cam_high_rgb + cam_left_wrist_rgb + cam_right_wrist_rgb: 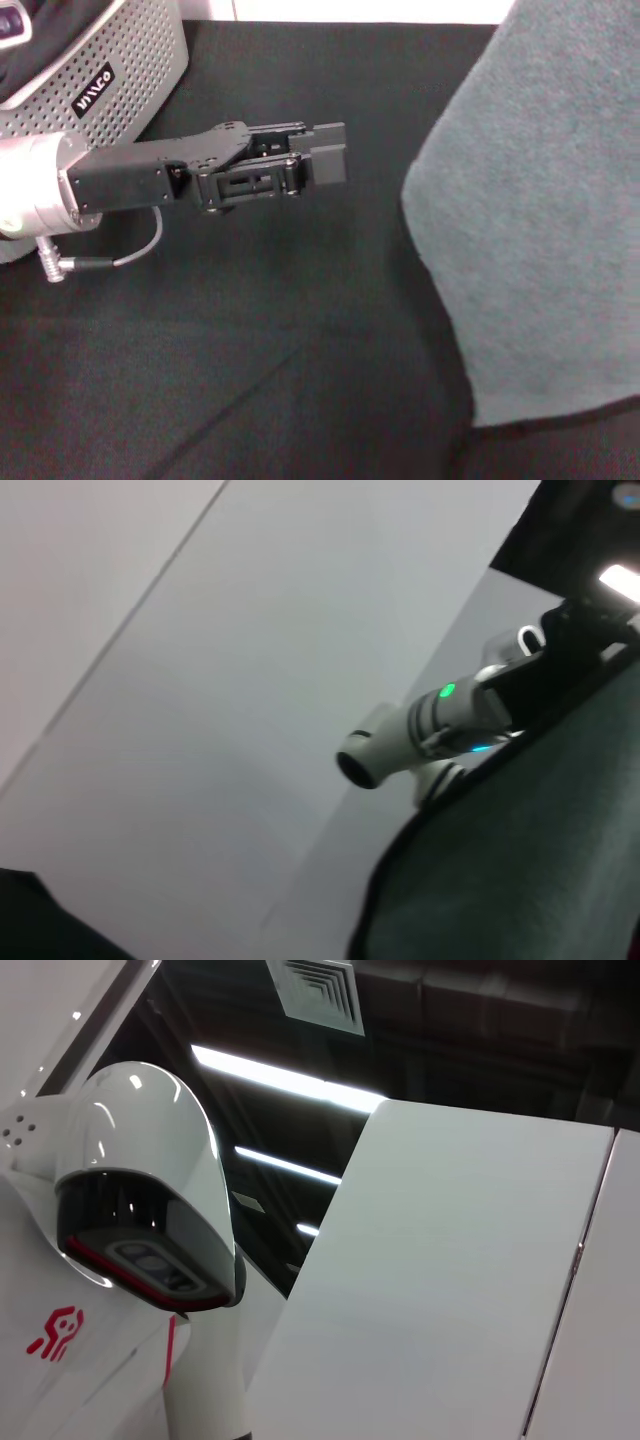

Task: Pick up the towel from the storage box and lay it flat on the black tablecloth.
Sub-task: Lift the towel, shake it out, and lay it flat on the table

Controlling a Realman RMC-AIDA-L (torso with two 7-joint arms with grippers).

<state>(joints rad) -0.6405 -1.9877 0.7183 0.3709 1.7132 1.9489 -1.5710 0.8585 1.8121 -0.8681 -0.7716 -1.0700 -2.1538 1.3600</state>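
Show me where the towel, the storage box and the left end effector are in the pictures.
towel (540, 230): head view, middle of the hanging cloth.
storage box (135, 50): head view, perforated side wall.
left end effector (325, 155): head view, tips of its fingers.

head view light: pretty even and soft, no hard shadows cast on the black tablecloth (250, 380); faint creases are only just picked out
head view focus: the towel (540, 220) on the right is rendered soft, close to the lens; a bright strip is blown out along the far edge
left wrist view: noticeably blurred all over; a white glare patch is seen at one corner
right wrist view: sharp enough; ceiling strip lights (290, 1080) are burned out, glossy highlights are thrown on the robot's head (140, 1180)
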